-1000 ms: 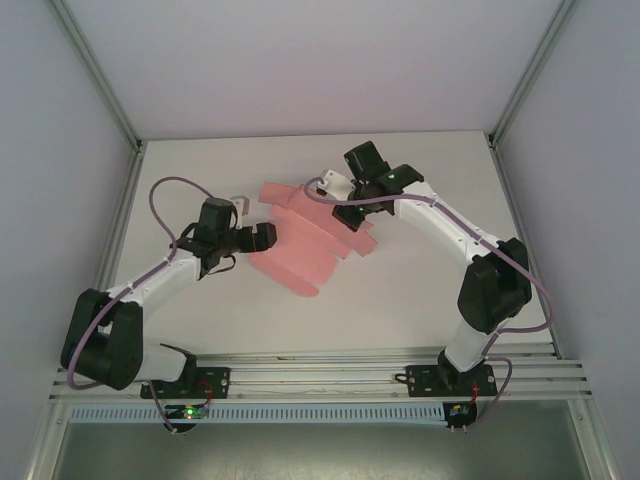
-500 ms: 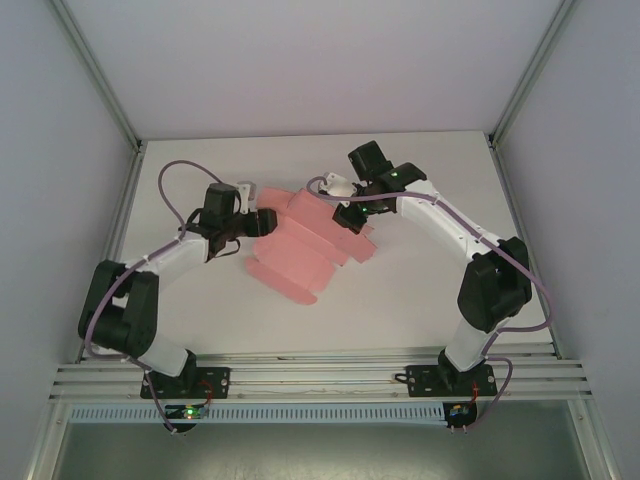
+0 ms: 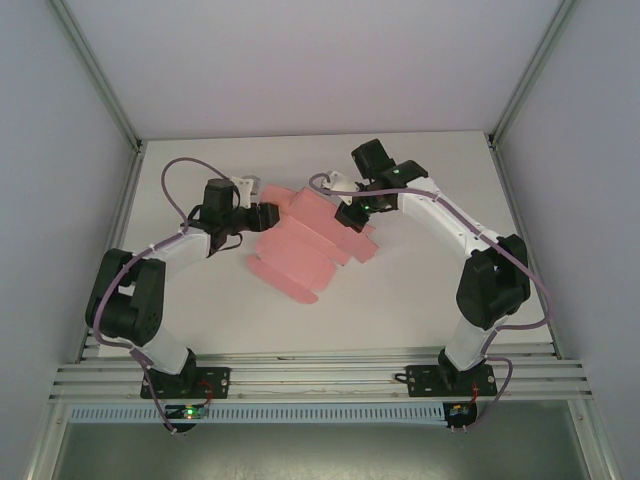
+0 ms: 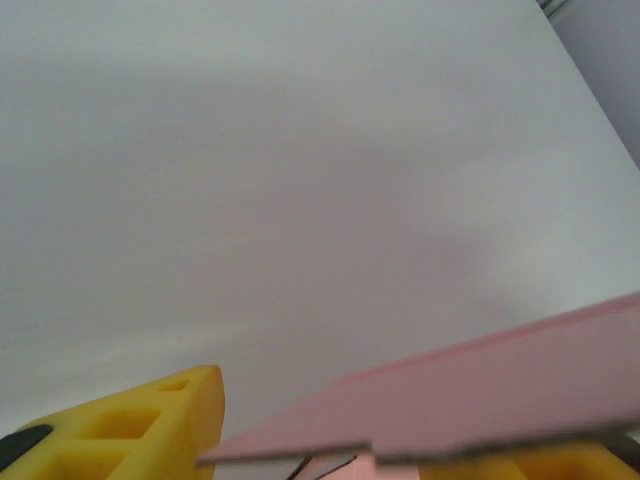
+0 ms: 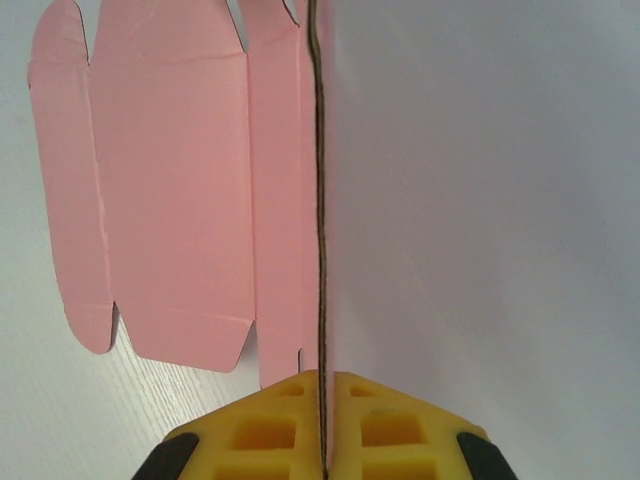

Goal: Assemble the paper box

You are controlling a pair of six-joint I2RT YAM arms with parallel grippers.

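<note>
— Pink thin card, die-cut with flaps and tabs: that is the paper box (image 3: 300,250), lying unfolded on the white table (image 3: 420,290) about midway between the two arms. Its nearest tab points back towards the bases.

— And the left gripper (image 3: 262,215)?

— It is at the sheet's left edge, well beyond that near tab. In the left wrist view its yellow pads (image 4: 150,430) stand apart, so the jaws are parted. A flap of the paper box (image 4: 520,385) slants across the gap and covers most of the other pad (I can't tell whether it presses on either).

— The right gripper (image 3: 350,213)?

— It is slightly farther back, on the sheet's far right side. The right gripper (image 5: 323,385) is clamped on a flap, which stands edge-on between its pads (image 5: 270,430). The rest of the paper box (image 5: 170,190) lies flat to the left.

— What differs from a second ago?

— The left gripper was nearer then, at the sheet's lower left. It has travelled outward along that edge, and the arm's elbow has swung inward. The right gripper has barely moved, and the sheet has shifted only slightly.
</note>
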